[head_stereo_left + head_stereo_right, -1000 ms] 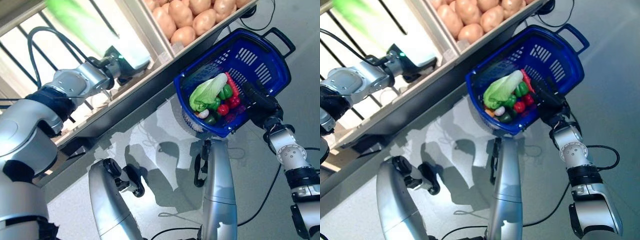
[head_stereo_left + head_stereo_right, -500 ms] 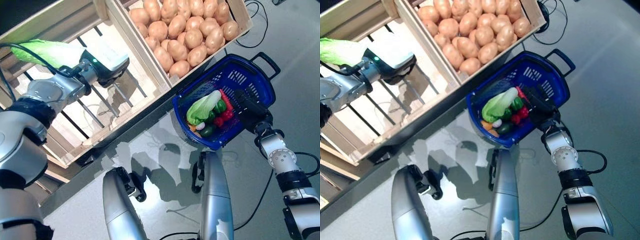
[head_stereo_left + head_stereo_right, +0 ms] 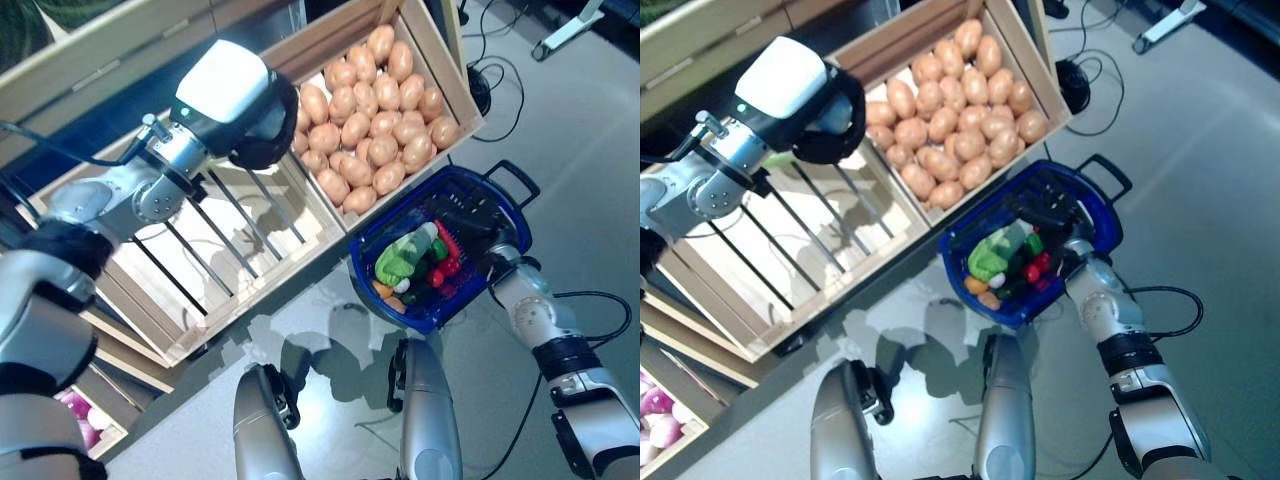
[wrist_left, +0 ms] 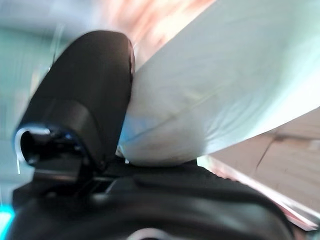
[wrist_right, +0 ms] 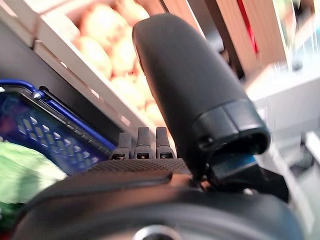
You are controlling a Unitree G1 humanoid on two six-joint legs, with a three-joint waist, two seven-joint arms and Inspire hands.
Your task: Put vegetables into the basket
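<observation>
My left hand (image 3: 262, 132) is up over the wooden stand, beside the crate wall. In the left wrist view its thumb (image 4: 85, 105) and fingers are curled round a pale white-green leafy cabbage (image 4: 225, 75). The blue basket (image 3: 432, 322) stands on the floor below the stand. It holds a green leafy cabbage (image 3: 400, 258), red peppers (image 3: 447, 262), dark green pieces and a small orange piece (image 3: 380, 290). My right hand (image 3: 470, 215) lies over the basket's far rim with its fingers straight. The right wrist view shows that hand (image 5: 145, 142) and the basket's wall (image 5: 50, 135).
The wooden stand (image 3: 330, 215) rises behind the basket, with a slatted crate (image 3: 220, 260) under my left arm and a full crate (image 3: 380, 110) beside it. Cables (image 3: 500, 60) lie on the grey floor past the basket.
The camera has moved and shows more of the stand. My left hand with the cabbage has moved up. My right hand has risen above the basket.
</observation>
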